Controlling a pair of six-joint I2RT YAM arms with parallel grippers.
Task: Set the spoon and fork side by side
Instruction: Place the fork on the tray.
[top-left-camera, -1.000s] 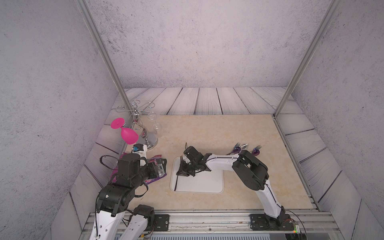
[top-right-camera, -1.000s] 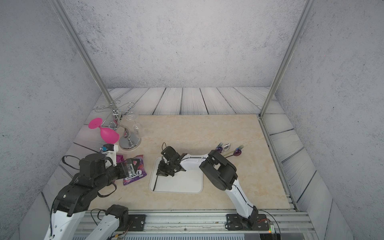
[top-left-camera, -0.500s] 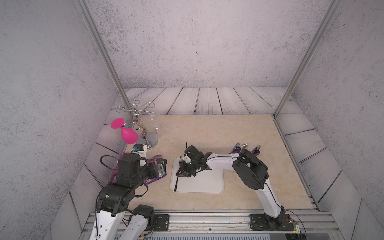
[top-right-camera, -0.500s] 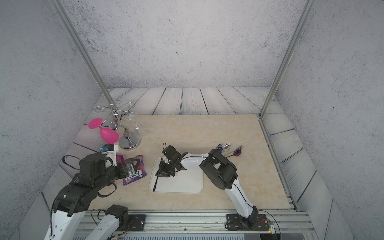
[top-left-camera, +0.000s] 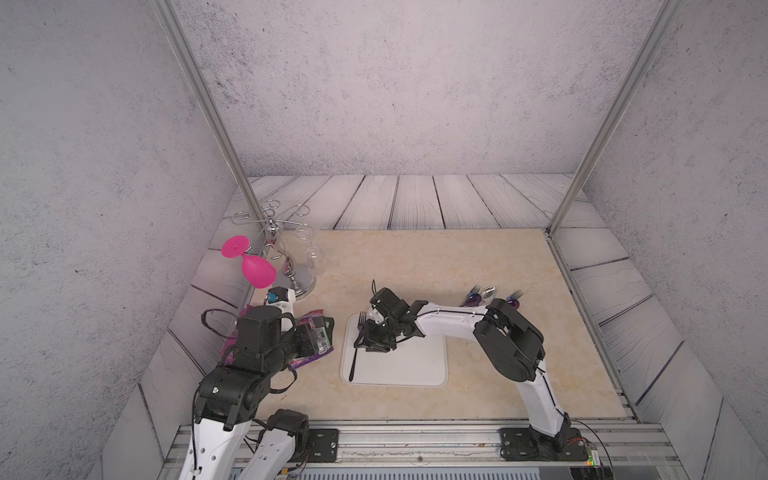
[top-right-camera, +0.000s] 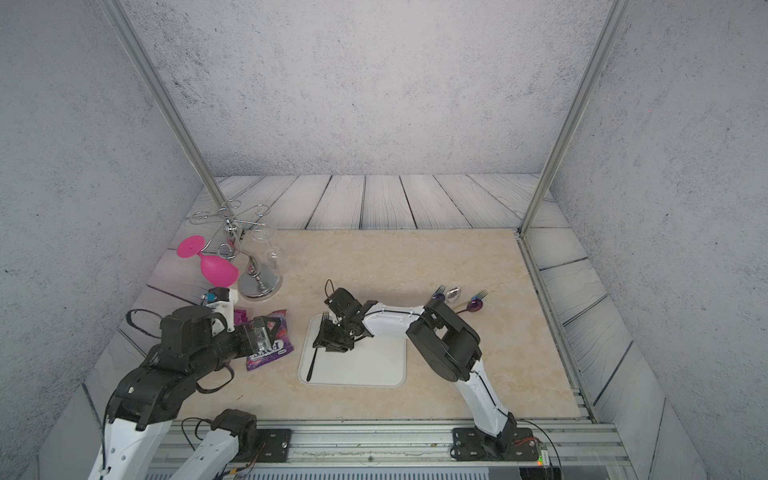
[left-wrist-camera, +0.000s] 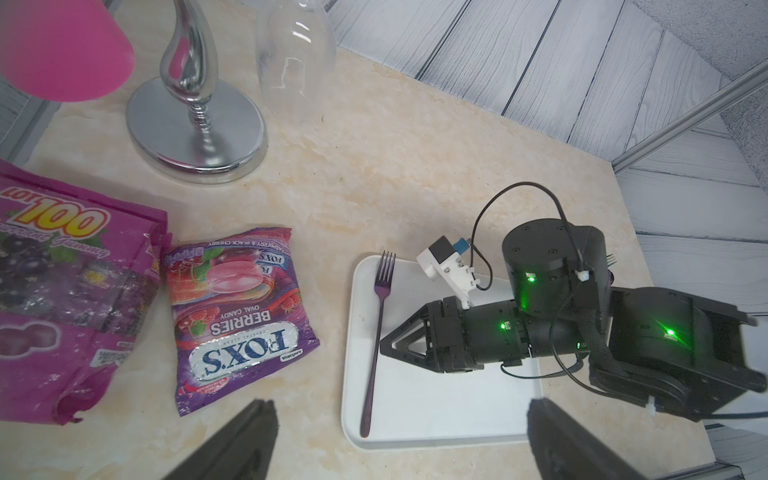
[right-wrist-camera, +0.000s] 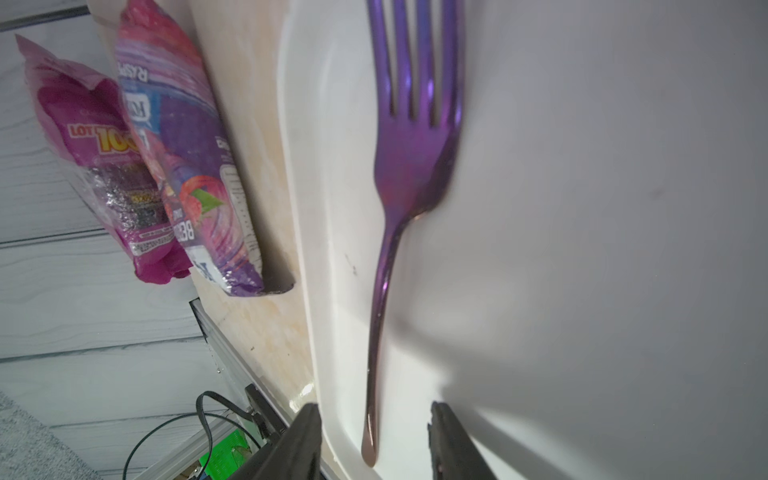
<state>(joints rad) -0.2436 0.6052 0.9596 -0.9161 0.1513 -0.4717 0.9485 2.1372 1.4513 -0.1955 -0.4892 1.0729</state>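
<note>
The purple fork (top-left-camera: 353, 365) (top-right-camera: 312, 365) (left-wrist-camera: 376, 328) lies flat along the left edge of the white tray (top-left-camera: 415, 374) (top-right-camera: 374, 370), tines pointing away. My right gripper (top-left-camera: 365, 344) (top-right-camera: 330, 343) (right-wrist-camera: 374, 411) hovers low over its handle. It is open, and the handle (right-wrist-camera: 376, 332) lies between the fingers with a gap on each side. A shiny spoon (top-left-camera: 489, 292) (top-right-camera: 454, 294) rests among other cutlery at the back right. My left gripper (top-left-camera: 322, 338) (left-wrist-camera: 399, 411) is open and holds nothing, left of the tray.
Two purple candy bags (left-wrist-camera: 237, 316) (top-right-camera: 266, 355) lie under the left gripper. Behind them a chrome glass stand (top-left-camera: 297, 282) holds a pink glass (top-left-camera: 257, 270) and a clear one (left-wrist-camera: 295, 50). More purple forks and spoons (top-left-camera: 514, 301) surround the shiny spoon.
The right gripper's jaws have spread apart from shut and let go of the fork's handle; the fork stays on the tray. The left arm has not moved.
</note>
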